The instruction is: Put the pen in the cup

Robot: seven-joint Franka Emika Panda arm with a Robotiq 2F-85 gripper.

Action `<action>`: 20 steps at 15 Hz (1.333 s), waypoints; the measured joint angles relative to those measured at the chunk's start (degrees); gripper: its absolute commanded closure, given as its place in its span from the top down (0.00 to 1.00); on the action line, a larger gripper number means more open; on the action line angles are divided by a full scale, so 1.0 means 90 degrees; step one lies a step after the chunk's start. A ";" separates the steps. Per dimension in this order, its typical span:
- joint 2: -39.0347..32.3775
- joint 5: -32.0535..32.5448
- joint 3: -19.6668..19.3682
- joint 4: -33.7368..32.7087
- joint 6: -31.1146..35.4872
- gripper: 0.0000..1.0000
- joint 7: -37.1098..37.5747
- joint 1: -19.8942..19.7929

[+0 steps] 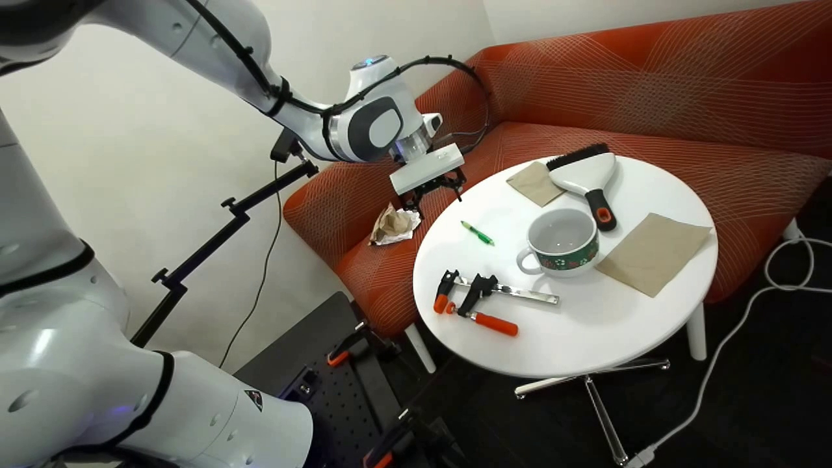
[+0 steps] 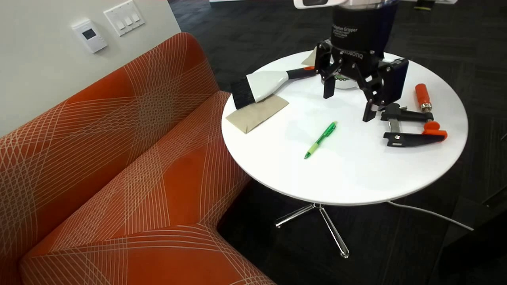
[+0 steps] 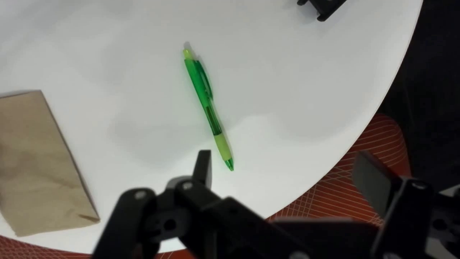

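The green pen lies flat on the white round table, seen in both exterior views (image 1: 478, 233) (image 2: 321, 140). In the wrist view the pen (image 3: 207, 106) lies slantwise, its tip near the left finger. The whitish-grey cup (image 1: 564, 242) stands upright with its handle to the side; in an exterior view it is mostly hidden behind my gripper (image 2: 344, 83). My gripper is open and empty, raised above the table's edge by the sofa (image 1: 440, 205) (image 2: 348, 106). In the wrist view its fingers (image 3: 284, 154) are wide apart, with table edge and sofa between them.
A white brush with a black handle (image 1: 588, 177) lies behind the cup, touching a brown paper piece (image 1: 534, 184). Another brown paper (image 1: 653, 253) lies beside the cup. A red-handled clamp (image 1: 495, 323) lies near the table's rim (image 2: 352, 201). Crumpled paper (image 1: 393, 224) sits on the orange sofa (image 1: 370, 273).
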State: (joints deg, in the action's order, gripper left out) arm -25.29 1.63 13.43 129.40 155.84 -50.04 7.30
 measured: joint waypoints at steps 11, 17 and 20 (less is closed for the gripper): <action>-0.1033 0.1327 -0.0118 -0.0711 0.0107 1.00 -0.0527 -0.0262; -0.1598 0.1473 -0.0043 -0.1196 0.0192 1.00 -0.0815 -0.0277; -0.1747 0.1487 0.0017 -0.1311 0.0192 1.00 -0.0815 -0.0248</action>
State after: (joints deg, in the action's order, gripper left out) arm -41.01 15.02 13.58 117.60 157.57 -57.37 5.07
